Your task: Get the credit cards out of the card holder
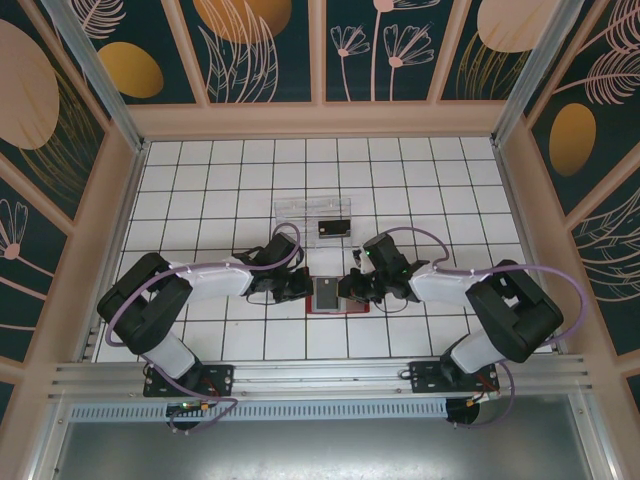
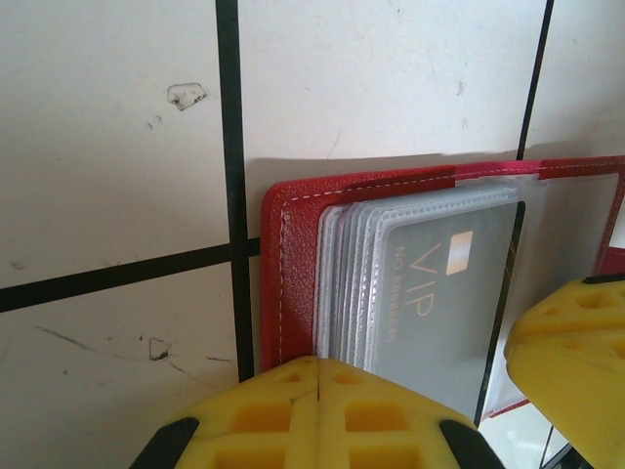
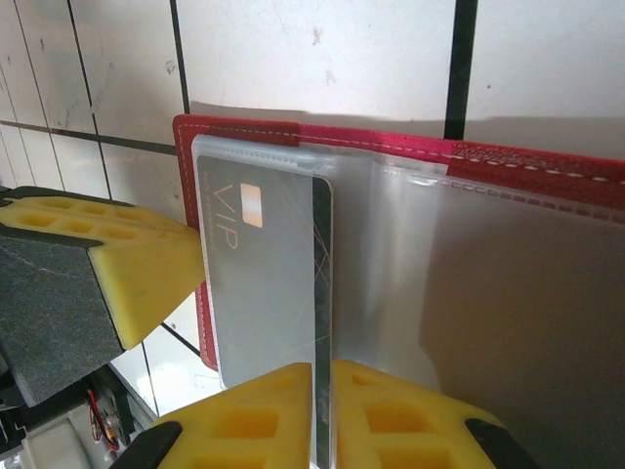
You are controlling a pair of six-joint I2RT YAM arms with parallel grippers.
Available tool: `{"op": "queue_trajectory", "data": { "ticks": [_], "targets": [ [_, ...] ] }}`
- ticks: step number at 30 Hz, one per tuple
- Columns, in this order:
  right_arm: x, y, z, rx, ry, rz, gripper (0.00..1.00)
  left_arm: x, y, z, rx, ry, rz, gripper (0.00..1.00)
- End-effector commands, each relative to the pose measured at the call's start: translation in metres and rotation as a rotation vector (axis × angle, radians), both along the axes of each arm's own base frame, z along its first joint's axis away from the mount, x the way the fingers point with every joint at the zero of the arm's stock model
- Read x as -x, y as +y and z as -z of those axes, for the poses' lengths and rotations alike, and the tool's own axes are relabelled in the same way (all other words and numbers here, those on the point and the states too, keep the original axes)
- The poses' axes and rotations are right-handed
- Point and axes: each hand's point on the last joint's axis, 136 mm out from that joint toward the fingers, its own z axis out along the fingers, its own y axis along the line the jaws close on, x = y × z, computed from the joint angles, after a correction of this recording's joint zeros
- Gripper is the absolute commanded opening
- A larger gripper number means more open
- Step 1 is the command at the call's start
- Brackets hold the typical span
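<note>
The red card holder [image 1: 345, 311] lies open on the tiles between my two grippers, its clear sleeves fanned out. A grey credit card [image 2: 439, 293] marked VIP sits in the top sleeve. Its dark edge [image 3: 322, 254] sticks out of the sleeve, and my right gripper [image 3: 322, 376] is slightly open around that edge. Pressed together with nothing visible between the fingers, my left gripper [image 2: 319, 362] rests its tips on the holder's red border [image 2: 293, 283] and sleeve stack. From above, the left gripper [image 1: 303, 290] and right gripper [image 1: 350, 288] flank the holder.
A clear plastic tray [image 1: 300, 212] stands a little beyond the holder with a dark card [image 1: 334, 228] at its right end. The right gripper's yellow finger [image 2: 571, 362] crowds the holder's far side in the left wrist view. Wooden walls ring the tiled floor.
</note>
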Motion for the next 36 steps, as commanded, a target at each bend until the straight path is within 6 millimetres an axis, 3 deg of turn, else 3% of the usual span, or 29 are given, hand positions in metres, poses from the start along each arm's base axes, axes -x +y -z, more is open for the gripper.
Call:
{"op": "queue_trajectory", "data": {
  "ticks": [1, 9, 22, 36],
  "targets": [
    [0.001, -0.002, 0.005, -0.003, 0.017, 0.006, 0.14, 0.005, 0.006, 0.007, -0.046, 0.015, 0.007, 0.04],
    [0.003, -0.002, 0.009, 0.002, 0.031, 0.000, 0.15, 0.005, 0.005, 0.006, -0.046, 0.013, 0.007, 0.04],
    [0.001, 0.008, -0.004, -0.065, 0.018, -0.013, 0.17, 0.005, 0.006, 0.006, -0.047, 0.017, 0.007, 0.04],
    [0.002, 0.003, 0.006, -0.016, 0.033, -0.006, 0.20, 0.009, 0.010, 0.015, -0.101, 0.026, 0.036, 0.00]
  ]
}}
